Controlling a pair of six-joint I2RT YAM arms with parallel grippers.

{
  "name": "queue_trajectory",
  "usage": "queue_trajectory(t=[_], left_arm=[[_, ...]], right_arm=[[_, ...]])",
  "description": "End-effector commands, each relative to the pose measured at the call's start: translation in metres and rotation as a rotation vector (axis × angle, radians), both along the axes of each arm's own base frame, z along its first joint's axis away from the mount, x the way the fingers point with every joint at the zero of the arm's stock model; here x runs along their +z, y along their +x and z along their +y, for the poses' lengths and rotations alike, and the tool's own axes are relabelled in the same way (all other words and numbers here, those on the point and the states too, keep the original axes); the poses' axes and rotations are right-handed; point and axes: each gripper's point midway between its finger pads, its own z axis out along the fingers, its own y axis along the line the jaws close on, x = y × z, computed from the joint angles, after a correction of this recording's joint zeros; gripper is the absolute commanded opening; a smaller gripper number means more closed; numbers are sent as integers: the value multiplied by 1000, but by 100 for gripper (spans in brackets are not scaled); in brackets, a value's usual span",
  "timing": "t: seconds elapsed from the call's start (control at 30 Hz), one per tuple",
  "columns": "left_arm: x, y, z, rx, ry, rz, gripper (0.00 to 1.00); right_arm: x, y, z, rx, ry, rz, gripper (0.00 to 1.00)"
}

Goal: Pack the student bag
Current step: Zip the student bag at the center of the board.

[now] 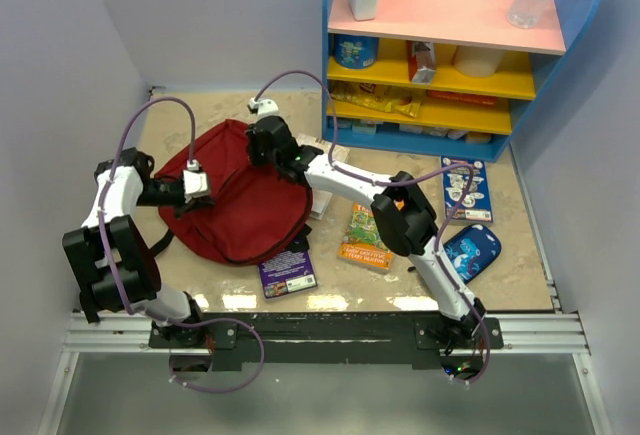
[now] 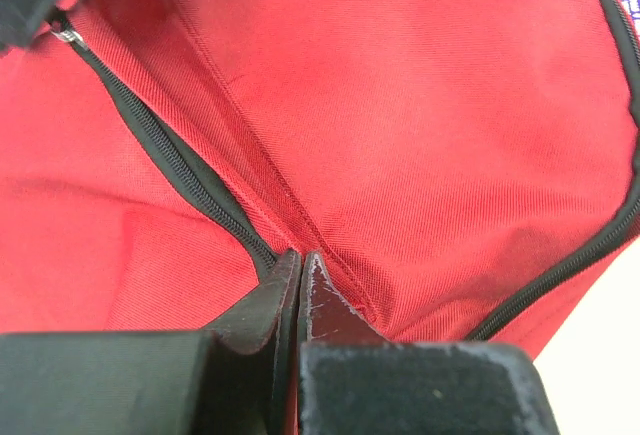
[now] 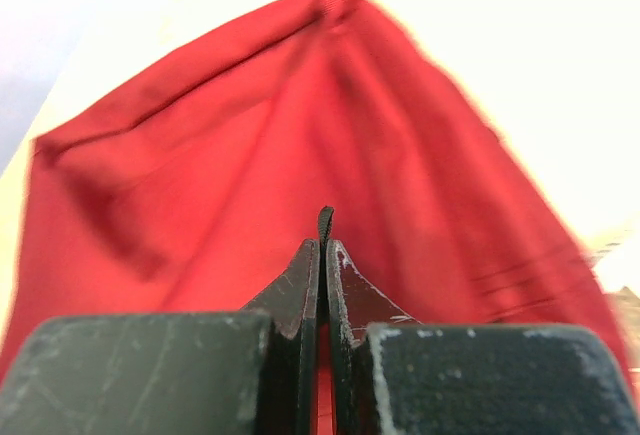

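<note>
on the table [image 1: 520, 280], student bag [image 1: 250, 210], left gripper [image 2: 300, 255] pinching its zipper, right gripper [image 3: 323, 240] apparently pinching its zipper pull

The top camera looks down from 6 o'clock toward 12, both wrist cameras sit very near the student bag [image 1: 245, 205], which all three views share.

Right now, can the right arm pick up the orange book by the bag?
Probably not yet. The right gripper is shut on the zipper pull of the red bag and would have to let go first. The orange book lies uncovered beside the bag.
</note>
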Motion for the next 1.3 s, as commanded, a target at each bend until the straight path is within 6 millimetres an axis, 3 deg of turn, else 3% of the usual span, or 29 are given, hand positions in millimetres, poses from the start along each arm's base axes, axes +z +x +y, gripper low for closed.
queue_trajectory(t=[0.0, 0.13, 0.3, 0.33, 0.4, 0.43, 0.53, 0.63, 0.73, 0.77, 0.8, 0.83, 0.87, 0.93, 0.97, 1.13, 1.17, 1.2, 1.27], left_arm=[[10, -14, -6, -38, -21, 47, 0], [12, -15, -5, -44, -14, 47, 0], [12, -15, -2, -47, 7, 49, 0], [11, -15, -2, -48, 7, 54, 0], [10, -15, -2, -44, 8, 60, 0], [10, -14, -1, -39, 8, 61, 0], [10, -8, 0, -14, 2, 62, 0], [15, -1, 0, 9, -19, 46, 0], [29, 9, -2, 42, -54, 20, 0], [36, 17, -2, 54, -69, -9, 5], [41, 19, -2, 82, -87, 3, 7], [47, 22, -3, 93, -96, -10, 14], [56, 29, -3, 101, -113, -41, 33], [70, 31, -6, 123, -150, -41, 46], [80, 34, -9, 120, -180, -59, 62], [93, 43, -37, 86, -217, -44, 84], [87, 51, -40, 83, -190, -66, 88], [82, 51, -55, 71, -192, -31, 90], [68, 67, -61, 89, -150, -61, 94]], right_arm=[[32, 45, -39, -176, -18, -107, 0], [20, 54, -54, -257, -62, -100, 0], [18, 59, -72, -343, -94, -107, 1], [18, 60, -76, -356, -100, -109, 13], [22, 61, -89, -418, -123, -104, 26], [24, 61, -91, -422, -124, -94, 48], [40, 51, -101, -413, -116, -91, 67], [58, 31, -110, -363, -61, -103, 72], [61, 13, -120, -339, -35, -85, 66], [61, 7, -118, -321, -26, -73, 64], [47, -1, -121, -311, -46, -48, 62], [52, -6, -121, -301, -31, -51, 59], [48, -11, -121, -288, -35, -42, 57], [33, -21, -123, -273, -54, -18, 54], [26, -24, -122, -262, -59, -4, 52], [4, -29, -118, -237, -53, 37, 45], [3, -31, -117, -233, -48, 41, 44], [-2, -33, -116, -229, -44, 47, 44], [-3, -34, -116, -228, -40, 48, 43]])
